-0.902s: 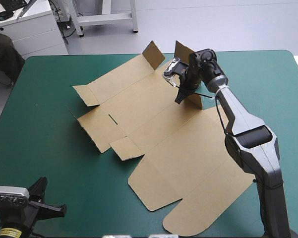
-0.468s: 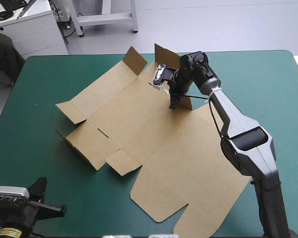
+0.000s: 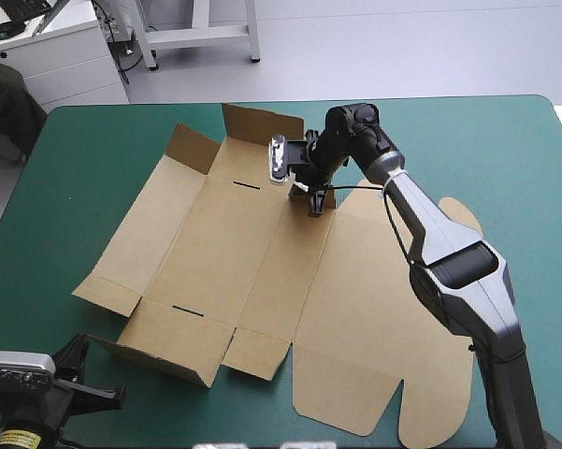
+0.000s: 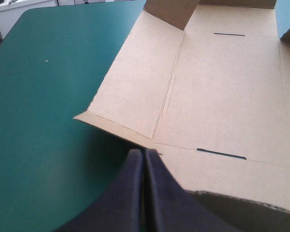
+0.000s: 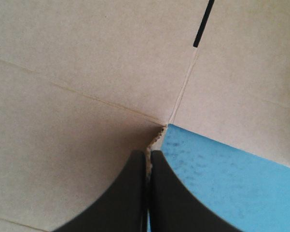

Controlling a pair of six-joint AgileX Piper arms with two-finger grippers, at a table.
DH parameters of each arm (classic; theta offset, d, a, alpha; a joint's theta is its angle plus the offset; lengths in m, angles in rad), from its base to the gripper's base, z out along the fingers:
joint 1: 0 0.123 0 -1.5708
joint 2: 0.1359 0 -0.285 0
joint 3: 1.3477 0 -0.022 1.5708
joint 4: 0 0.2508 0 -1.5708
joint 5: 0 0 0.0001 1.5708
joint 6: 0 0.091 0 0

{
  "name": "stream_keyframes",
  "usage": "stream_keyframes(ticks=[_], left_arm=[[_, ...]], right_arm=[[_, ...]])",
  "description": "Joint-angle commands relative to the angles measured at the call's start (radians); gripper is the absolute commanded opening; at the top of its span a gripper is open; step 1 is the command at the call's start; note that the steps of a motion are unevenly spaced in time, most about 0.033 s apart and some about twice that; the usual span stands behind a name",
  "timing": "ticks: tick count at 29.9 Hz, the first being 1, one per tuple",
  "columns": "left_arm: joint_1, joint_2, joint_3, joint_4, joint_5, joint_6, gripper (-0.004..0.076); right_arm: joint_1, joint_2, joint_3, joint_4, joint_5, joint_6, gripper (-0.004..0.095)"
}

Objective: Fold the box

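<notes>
The brown box [image 3: 243,253] lies as a cut sheet across the middle of the table, mostly flat. Two short flaps [image 3: 260,122] stand raised at its far edge. My right gripper [image 3: 313,208] reaches in from the near right and is shut on the box at a notch in its edge; in the right wrist view the board's edge [image 5: 157,135] runs between the black fingers [image 5: 148,157]. My left gripper [image 3: 108,395] stays low at the near left corner, off the box, with its fingers shut into one point [image 4: 144,155] just short of the box's near flap [image 4: 116,123].
The box's rounded lid panel [image 3: 383,374] reaches close to the table's near edge at the right. A near-left wall [image 3: 159,351] stands slightly raised. Teal-green cover [image 3: 514,150] shows at the far right and along the left side [image 3: 47,215].
My right gripper has moved left, dragging and turning the box with it; the sheet now lies nearer the left and near edges. The left gripper has not moved.
</notes>
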Motion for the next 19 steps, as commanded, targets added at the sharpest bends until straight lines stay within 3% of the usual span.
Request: stream_keyframes(ticks=[1,6,11,19], left_arm=[[0.002,0.016,-0.032,-0.021,-0.072,-0.007,-0.001],[0.002,0.016,-0.032,-0.021,-0.072,-0.007,-0.001],[0.002,0.016,-0.032,-0.017,-0.072,-0.007,-0.001],[0.002,0.016,-0.032,-0.017,-0.072,-0.007,-0.001]], right_arm=[[0.001,-0.099,-0.036,0.054,0.015,-0.046,-0.0021],[0.016,-0.142,-0.036,0.055,0.015,0.031,-0.0021],[0.043,-0.182,-0.027,-0.034,0.015,0.169,-0.0021],[0.069,-0.204,-0.023,0.055,0.016,0.114,-0.002]])
